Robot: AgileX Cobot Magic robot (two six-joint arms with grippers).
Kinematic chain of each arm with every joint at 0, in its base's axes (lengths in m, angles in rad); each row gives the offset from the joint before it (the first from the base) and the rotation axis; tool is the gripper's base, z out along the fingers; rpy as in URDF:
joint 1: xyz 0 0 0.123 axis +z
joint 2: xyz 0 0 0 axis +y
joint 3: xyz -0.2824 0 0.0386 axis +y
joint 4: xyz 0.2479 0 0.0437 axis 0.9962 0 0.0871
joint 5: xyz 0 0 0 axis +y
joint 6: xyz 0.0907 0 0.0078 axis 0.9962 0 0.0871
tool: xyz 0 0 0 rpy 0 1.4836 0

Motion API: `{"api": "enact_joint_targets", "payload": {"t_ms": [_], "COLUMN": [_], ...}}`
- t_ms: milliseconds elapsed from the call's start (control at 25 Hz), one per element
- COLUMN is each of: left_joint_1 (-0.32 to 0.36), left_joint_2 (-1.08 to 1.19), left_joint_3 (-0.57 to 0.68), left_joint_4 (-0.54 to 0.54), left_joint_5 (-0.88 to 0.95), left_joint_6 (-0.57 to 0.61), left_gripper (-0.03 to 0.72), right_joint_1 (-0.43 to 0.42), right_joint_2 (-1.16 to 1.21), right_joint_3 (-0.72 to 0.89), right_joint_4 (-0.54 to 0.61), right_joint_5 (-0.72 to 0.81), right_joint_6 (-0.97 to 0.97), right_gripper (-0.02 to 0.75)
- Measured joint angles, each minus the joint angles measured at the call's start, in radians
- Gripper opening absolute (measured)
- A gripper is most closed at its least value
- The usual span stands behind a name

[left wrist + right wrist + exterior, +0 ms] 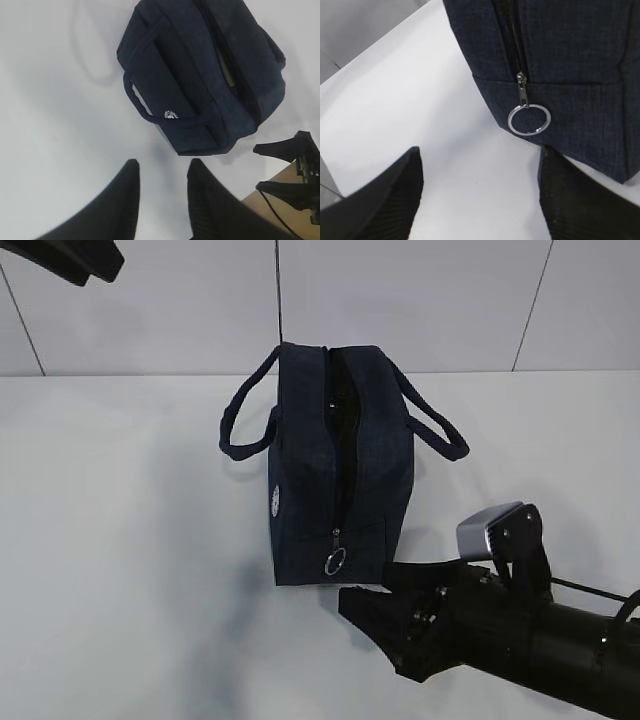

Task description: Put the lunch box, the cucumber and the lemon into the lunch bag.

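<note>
The dark navy lunch bag (340, 470) stands on the white table with its top zipper slit gaping; both loop handles hang outward. Its silver ring pull (529, 120) hangs at the near end of the bag (560, 50). My right gripper (480, 150) is open just in front of that end, low over the table, with nothing between its fingers; the exterior view shows it (365, 588) below the ring pull (336, 561). My left gripper (164, 162) is partly closed and empty, high above the table beside the bag (200, 75). The lunch box, the cucumber and the lemon are out of view.
White table (120, 540) runs all around the bag, with a tiled wall (420, 300) behind it. In the left wrist view a brown table edge (272, 200) shows at the lower right, next to the right gripper (258, 167). The left arm (75, 260) hangs at the exterior view's top left.
</note>
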Motion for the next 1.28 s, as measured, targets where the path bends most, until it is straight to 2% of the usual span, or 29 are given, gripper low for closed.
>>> {"api": "enact_joint_targets", "payload": {"t_ms": [560, 1040, 1280], "left_joint_1": [0.000, 0.000, 0.000], "left_joint_2": [0.000, 0.000, 0.000], "left_joint_3": [0.000, 0.000, 0.000], "left_joint_4": [0.006, 0.006, -0.047], "left_joint_5": [0.000, 0.000, 0.000], "left_joint_6": [0.000, 0.000, 0.000], "left_gripper": [0.236, 0.236, 0.236], "right_joint_1": [0.000, 0.000, 0.000], "right_joint_2": [0.000, 0.000, 0.000], "right_joint_3": [0.000, -0.011, -0.052], "right_joint_4": [-0.023, -0.034, -0.040], "right_joint_5": [0.037, -0.032, 0.029], "right_joint_6": [0.000, 0.004, -0.060], "right_gripper": [0.545, 0.545, 0.545]}}
